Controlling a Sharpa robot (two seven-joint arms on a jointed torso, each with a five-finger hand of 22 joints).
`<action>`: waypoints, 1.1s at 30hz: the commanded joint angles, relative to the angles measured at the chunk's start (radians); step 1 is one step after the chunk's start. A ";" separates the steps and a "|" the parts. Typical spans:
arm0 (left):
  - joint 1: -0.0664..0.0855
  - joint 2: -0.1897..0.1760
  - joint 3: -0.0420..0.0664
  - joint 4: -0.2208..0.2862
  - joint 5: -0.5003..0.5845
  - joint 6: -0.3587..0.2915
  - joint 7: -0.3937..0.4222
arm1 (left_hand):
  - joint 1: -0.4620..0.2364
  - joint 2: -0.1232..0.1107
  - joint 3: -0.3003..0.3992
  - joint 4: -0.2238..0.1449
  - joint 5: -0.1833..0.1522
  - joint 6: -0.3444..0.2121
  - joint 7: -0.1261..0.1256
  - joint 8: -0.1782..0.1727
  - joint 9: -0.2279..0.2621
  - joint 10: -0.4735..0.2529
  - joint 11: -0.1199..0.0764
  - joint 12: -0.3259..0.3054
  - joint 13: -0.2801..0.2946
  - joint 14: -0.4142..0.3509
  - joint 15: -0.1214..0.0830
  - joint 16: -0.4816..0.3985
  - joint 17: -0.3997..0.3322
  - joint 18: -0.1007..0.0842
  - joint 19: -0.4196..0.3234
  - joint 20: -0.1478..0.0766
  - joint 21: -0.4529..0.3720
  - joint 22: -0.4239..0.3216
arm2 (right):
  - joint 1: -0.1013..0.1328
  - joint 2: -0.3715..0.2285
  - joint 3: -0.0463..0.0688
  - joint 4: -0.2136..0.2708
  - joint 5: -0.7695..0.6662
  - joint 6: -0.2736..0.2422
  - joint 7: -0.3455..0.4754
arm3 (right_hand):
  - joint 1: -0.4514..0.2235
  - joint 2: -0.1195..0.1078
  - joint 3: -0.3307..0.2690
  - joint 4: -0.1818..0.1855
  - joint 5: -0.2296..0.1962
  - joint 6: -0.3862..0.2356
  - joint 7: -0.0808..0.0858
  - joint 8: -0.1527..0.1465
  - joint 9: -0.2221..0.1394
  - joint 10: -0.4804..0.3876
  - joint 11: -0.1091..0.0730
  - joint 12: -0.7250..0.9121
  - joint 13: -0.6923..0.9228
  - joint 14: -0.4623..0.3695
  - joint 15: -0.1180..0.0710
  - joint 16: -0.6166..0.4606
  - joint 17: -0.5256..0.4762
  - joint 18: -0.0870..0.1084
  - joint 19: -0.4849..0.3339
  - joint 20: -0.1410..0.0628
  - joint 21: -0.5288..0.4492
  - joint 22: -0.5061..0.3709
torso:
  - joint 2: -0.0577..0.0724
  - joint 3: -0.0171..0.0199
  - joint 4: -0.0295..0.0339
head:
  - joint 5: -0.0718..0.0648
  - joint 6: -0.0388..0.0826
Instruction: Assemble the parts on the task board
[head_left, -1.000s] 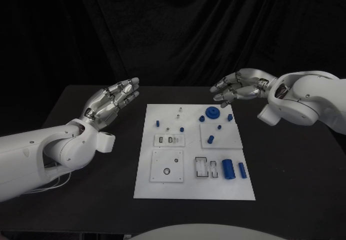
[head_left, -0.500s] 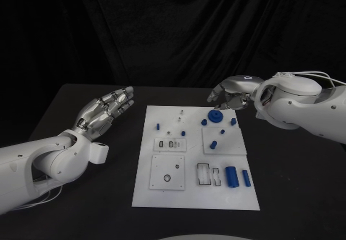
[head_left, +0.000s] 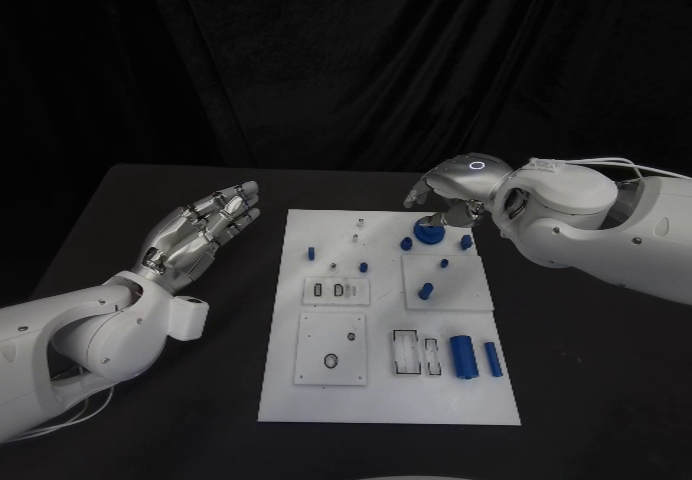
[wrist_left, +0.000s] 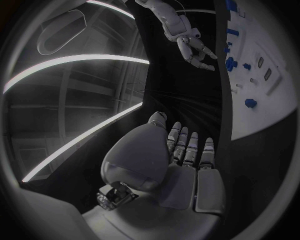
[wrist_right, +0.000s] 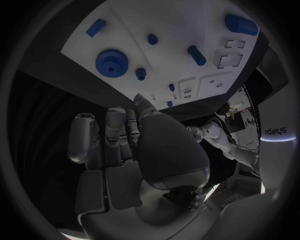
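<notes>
So the left hand (head_left: 202, 231) is off the left side of the task board (head_left: 387, 400), just hovering over the black table (head_left: 606, 380) with its palm facing sideways and fingers stretched out flat, spread a bit, holding nothing. On the task board itself the blue parts are scattered around: a small peg (head_left: 309, 253) near the left edge, a big blue gear (head_left: 427, 231) up at the far end, and a fat cylinder (head_left: 463, 356) with a thinner one (head_left: 492, 358) beside it near the right edge, closer to the robot. The right hand (head_left: 447, 200) hangs over the far end of the board, right above the gear, fingers curled downward. Can't tell if it's actually touching the gear; nothing looks gripped.
</notes>
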 joint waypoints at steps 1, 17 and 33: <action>0.003 0.002 0.001 0.005 -0.004 0.013 0.146 | 0.013 0.001 0.007 0.000 0.005 0.006 0.000 0.005 0.001 0.000 0.002 0.006 0.000 0.006 0.004 0.004 0.001 0.009 0.003 0.002 0.004 0.001 | -0.010 -0.007 0.000 0.005 -0.044 -0.020 -0.030 | -0.005 -0.006 0.000 0.008 -0.002 -0.011 -0.003 -0.007 0.000 0.010 0.000 -0.004 0.002 0.010 -0.001 0.009 0.011 -0.013 0.010 0.000 0.009 0.012 | 0.011 -0.0014 0.0044 | -0.005 0.006; 0.003 0.003 0.001 0.005 -0.004 0.021 0.141 | 0.015 0.001 0.009 0.000 0.007 0.006 0.000 0.005 0.001 0.000 0.003 0.007 0.000 0.006 0.005 0.004 0.001 0.009 0.005 0.003 0.005 0.001 | -0.052 -0.003 0.000 -0.006 -0.046 -0.052 -0.012 | -0.007 -0.012 0.008 0.012 0.009 -0.012 0.001 -0.024 0.005 0.064 0.003 -0.008 0.006 0.037 -0.002 0.043 0.064 -0.022 0.035 0.001 0.043 0.065 | 0.008 -0.0037 0.0030 | -0.006 -0.005; 0.003 0.006 0.001 0.003 0.012 0.031 0.130 | 0.017 0.002 0.012 -0.001 0.008 0.002 0.002 0.004 0.000 -0.002 0.005 0.006 0.000 0.004 0.006 0.003 0.000 0.009 0.005 0.006 0.005 0.001 | -0.074 0.031 0.000 -0.043 -0.046 -0.056 0.014 | 0.009 -0.029 0.070 0.022 0.179 0.037 0.020 -0.015 0.029 0.107 0.004 -0.047 0.000 0.040 -0.003 0.050 0.077 -0.023 0.036 0.000 0.051 0.086 | 0.007 -0.0074 0.0054 | -0.009 -0.018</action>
